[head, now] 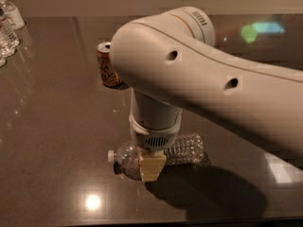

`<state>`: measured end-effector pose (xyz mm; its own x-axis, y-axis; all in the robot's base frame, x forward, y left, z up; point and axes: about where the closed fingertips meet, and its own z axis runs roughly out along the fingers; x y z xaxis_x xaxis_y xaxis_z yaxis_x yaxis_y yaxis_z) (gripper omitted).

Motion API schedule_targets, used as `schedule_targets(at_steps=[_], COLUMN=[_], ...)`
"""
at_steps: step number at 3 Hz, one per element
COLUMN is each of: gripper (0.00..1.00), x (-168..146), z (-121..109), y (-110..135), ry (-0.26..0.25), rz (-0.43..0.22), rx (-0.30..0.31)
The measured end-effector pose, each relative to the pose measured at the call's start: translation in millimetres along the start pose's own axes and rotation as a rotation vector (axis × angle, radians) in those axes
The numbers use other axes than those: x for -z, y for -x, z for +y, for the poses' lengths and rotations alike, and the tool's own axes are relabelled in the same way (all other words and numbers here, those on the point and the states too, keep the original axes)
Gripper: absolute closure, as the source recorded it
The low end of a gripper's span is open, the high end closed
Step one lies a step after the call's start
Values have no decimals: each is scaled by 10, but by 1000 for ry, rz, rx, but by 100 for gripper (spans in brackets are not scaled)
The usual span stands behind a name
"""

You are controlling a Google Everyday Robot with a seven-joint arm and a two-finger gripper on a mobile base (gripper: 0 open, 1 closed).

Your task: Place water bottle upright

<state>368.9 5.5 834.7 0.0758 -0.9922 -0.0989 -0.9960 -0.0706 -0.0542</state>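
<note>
Cluster of clear plastic bottles with white labels [6,28] at the dark tabletop's [57,126] far left corner. Gold-tan drink can [107,71] upright toward the far edge. Small clear ribbed water bottle [187,148] lies sideways near the front edge, white cap left. Tan-tipped gripper [152,168] sits over its middle; grip state cannot be told.

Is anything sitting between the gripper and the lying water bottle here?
Nothing visible does. The gripper is down at the middle of the water bottle, which lies on its side on the dark table. The gold-tan can stands farther back, apart from both.
</note>
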Motion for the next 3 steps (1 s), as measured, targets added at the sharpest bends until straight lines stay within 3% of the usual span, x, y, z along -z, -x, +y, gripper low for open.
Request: schedule_targets(at_steps=[1,2,3], gripper=[59,82,100], x=[-37,212,647], z=[-37,-118,-270], y=[-83,-144,-175], ry=[24,20,0], rz=[10,-33,-145], rx=[-9,-26,-38])
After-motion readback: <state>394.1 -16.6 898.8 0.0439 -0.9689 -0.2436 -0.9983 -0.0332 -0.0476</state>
